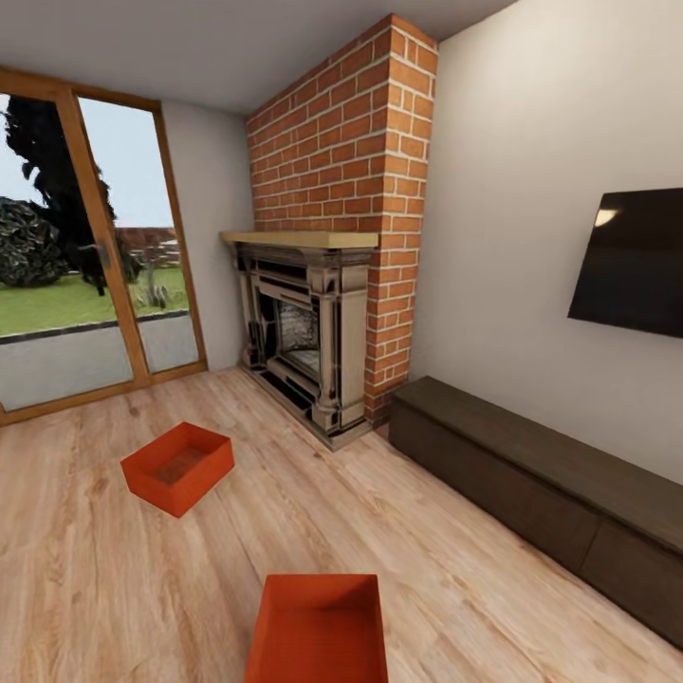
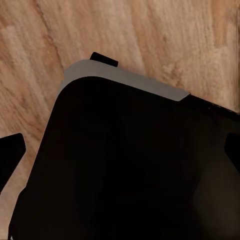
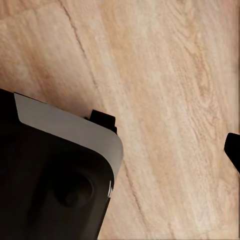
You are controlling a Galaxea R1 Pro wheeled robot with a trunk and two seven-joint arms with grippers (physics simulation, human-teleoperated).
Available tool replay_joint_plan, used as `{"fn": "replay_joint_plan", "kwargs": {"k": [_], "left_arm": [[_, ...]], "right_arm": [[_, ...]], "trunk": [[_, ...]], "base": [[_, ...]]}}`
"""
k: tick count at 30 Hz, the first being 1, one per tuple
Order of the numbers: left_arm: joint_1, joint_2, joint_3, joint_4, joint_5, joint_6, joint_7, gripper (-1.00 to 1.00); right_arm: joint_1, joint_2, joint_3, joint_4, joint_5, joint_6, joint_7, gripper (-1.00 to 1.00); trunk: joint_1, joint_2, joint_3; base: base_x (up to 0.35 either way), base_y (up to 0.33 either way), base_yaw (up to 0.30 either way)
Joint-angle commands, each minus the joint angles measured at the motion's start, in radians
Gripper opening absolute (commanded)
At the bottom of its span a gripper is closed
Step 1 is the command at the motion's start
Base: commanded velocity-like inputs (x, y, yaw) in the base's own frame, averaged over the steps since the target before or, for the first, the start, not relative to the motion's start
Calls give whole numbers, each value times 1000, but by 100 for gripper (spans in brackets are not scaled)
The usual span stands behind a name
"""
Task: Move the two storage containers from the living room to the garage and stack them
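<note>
Two storage containers lie on the living room's light wood plank floor in the head view. One orange-red open bin (image 1: pixel 178 467) rests left of centre, in front of the glass doors. The other container (image 1: pixel 319 628) sits close at the lower edge, partly cut off. In the left wrist view my left gripper (image 2: pixel 120 150) is open and holds nothing, with dark fingertips (image 2: pixel 11 152) far apart over my own dark base. In the right wrist view my right gripper (image 3: pixel 120 150) is open over bare planks, with one fingertip (image 3: pixel 234 149) at the frame's edge.
An ornate fireplace (image 1: pixel 304 332) with a brick column (image 1: pixel 351 142) stands ahead. A long, low dark cabinet (image 1: pixel 541 493) runs along the right wall under a wall TV (image 1: pixel 631 261). Wood-framed glass doors (image 1: pixel 90 256) fill the left wall.
</note>
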Motion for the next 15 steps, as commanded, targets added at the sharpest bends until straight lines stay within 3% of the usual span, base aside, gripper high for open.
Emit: {"fn": "replay_joint_plan", "kwargs": {"k": [1,7,15], "left_arm": [[0,0,8,0,1,-2,-2,100],[0,0,9,0,1,-2,-2,100],[0,0,11,0,5,-2,-2,100]], "right_arm": [[-1,0,-1,3,10,-5,-3,100],[-1,4,-1,3,8,-5,-3,100],[-1,2,-2,3,3,-7,-3,100]], "trunk": [[1,0,-1],[1,0,-1],[1,0,-1]], "base": [[311,0,0],[297,0,0],[107,0,218]]}}
